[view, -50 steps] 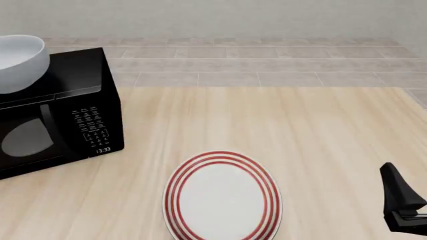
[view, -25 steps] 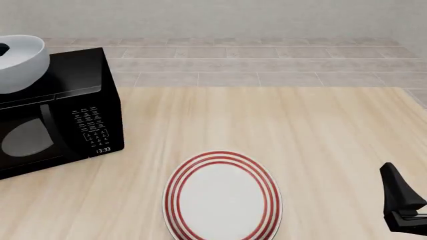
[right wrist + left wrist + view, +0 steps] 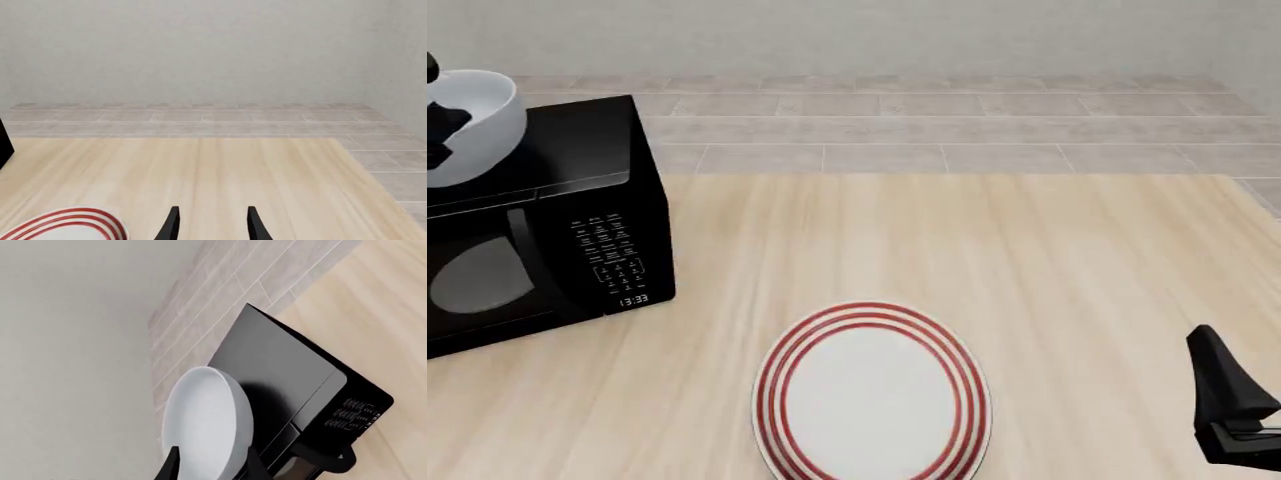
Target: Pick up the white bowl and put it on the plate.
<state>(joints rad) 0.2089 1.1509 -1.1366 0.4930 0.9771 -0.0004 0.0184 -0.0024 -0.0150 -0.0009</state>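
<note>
The white bowl [image 3: 474, 125] sits up on top of the black microwave [image 3: 547, 220], far from the plate [image 3: 872, 395] down on the table [image 3: 1068, 260]. A moment ago there was only the bowl at that corner, but now the left gripper [image 3: 208, 467] has come in, with its 2 fingers spread apart on each side of the bowl's rim and not squeezing yet, so I think the grab is about to start. The right gripper [image 3: 210, 225] waits low by the plate, open and holding nothing.
</note>
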